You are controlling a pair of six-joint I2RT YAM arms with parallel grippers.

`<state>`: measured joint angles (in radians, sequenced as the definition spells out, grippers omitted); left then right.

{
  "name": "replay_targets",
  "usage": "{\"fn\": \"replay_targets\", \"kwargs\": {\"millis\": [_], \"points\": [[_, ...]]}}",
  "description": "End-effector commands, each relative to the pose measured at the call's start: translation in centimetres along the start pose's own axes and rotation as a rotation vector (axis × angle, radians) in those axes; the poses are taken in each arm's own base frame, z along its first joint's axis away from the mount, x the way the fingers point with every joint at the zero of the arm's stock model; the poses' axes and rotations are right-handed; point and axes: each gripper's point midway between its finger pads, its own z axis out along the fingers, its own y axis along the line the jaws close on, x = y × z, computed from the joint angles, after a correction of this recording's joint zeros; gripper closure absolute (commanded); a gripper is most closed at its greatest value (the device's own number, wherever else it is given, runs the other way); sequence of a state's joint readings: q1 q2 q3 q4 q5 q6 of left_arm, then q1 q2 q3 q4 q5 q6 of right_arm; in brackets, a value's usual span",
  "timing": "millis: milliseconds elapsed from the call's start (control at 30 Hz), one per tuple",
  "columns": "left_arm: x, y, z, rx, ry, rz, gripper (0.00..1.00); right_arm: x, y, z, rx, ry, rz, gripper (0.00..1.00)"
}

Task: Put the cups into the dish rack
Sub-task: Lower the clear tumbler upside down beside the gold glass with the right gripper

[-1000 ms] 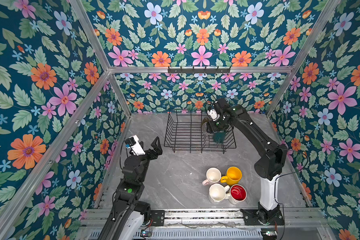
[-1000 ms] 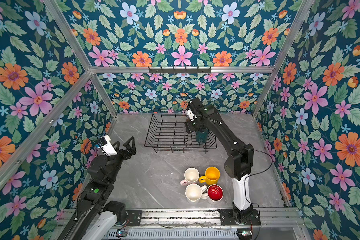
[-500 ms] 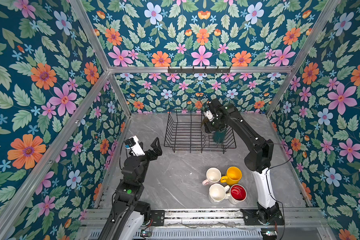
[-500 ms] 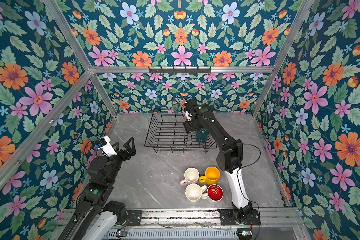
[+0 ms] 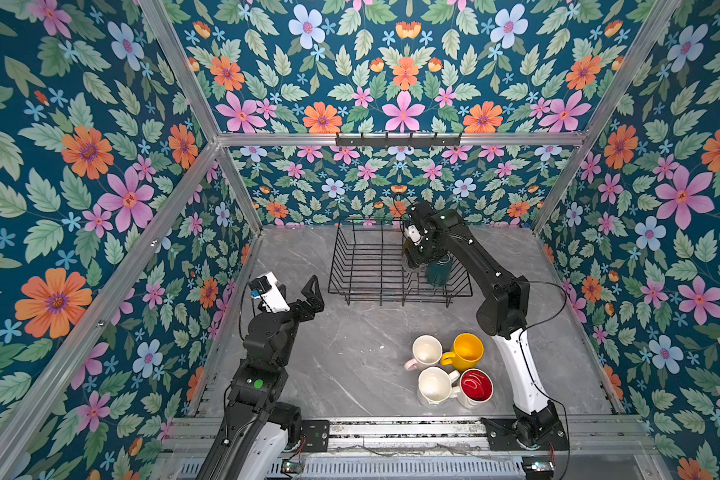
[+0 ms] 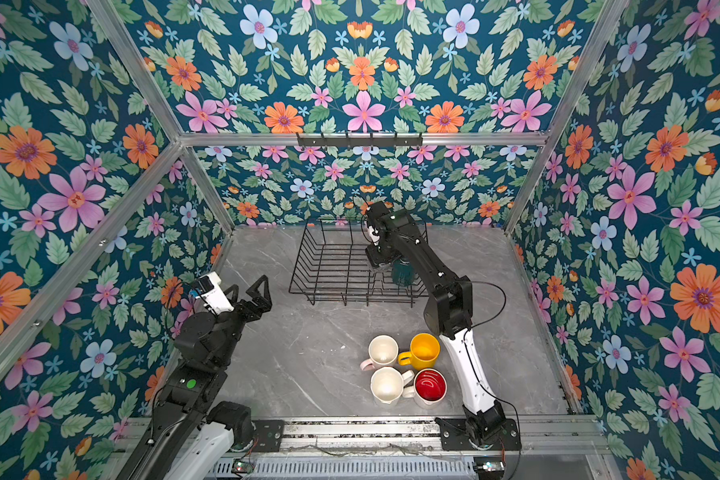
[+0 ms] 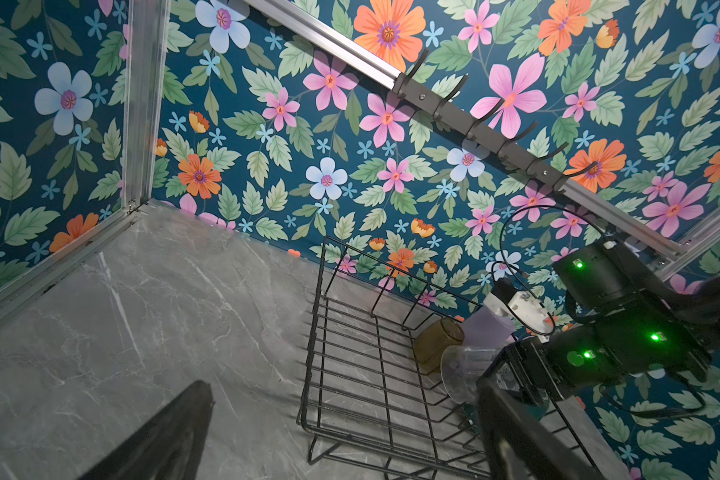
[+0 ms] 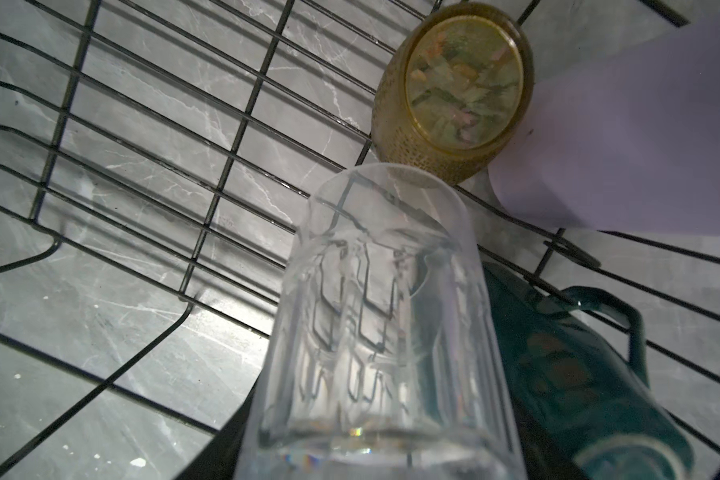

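The right arm [image 5: 481,259] was extended to 12 o'clock over the black thin-wire dish rack [image 5: 366,266]. The right jaws gripped a clear ribbed glass [image 8: 375,316] near its base, holding it tilted with the mouth down over the rack's 3 o'clock end. Whether its rim touched the wires could not be told.

In the rack, just past the clear glass, stood an upturned olive-brown textured glass [image 8: 454,95] with a lilac tumbler [image 8: 624,141] beside it. A dark teal mug [image 8: 574,374] sat close against the clear glass.

At 5 o'clock on the grey marbled surface [image 5: 350,353], four mugs stood upright in a tight cluster: a pale pink mug [image 5: 426,351], a yellow mug [image 5: 466,351], a white faceted mug [image 5: 435,384] and a white red-lined mug [image 5: 476,384].

The left jaws stood wide open, holding nothing, above the surface at 9 o'clock and well apart from the rack.
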<state>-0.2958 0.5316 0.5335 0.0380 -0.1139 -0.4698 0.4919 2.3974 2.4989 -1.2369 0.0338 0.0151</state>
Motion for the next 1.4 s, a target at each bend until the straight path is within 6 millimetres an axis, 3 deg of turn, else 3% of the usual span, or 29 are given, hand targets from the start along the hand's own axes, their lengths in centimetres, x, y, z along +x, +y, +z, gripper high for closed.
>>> {"fn": "replay_targets", "kwargs": {"millis": [0, 133, 367, 467, 933, 1367], "points": [[-0.2, 0.0, 0.1, -0.003, -0.007, -0.005, 0.00, 0.8, 0.5, 0.6, -0.019, 0.041, -0.021, 1.00], [0.1, -0.1, 0.2, 0.007, -0.001, -0.008, 0.00, 0.9, 0.7, 1.2, -0.032, 0.051, -0.023, 0.95], [-0.1, -0.1, 0.2, 0.002, 0.000, -0.009, 0.00, 0.9, 0.9, 1.8, -0.043, 0.058, -0.026, 0.51], [0.0, -0.2, 0.2, 0.007, 0.004, -0.012, 0.00, 1.0, 1.0, 1.9, -0.050, 0.062, -0.030, 0.37], [0.0, -0.2, 0.2, 0.008, 0.002, -0.015, 0.00, 0.9, 1.2, 1.5, -0.056, 0.050, -0.034, 0.21], [-0.1, -0.3, 0.3, 0.010, 0.003, -0.015, 0.00, 0.5, 1.0, 0.9, -0.045, 0.026, -0.034, 0.19]]}}
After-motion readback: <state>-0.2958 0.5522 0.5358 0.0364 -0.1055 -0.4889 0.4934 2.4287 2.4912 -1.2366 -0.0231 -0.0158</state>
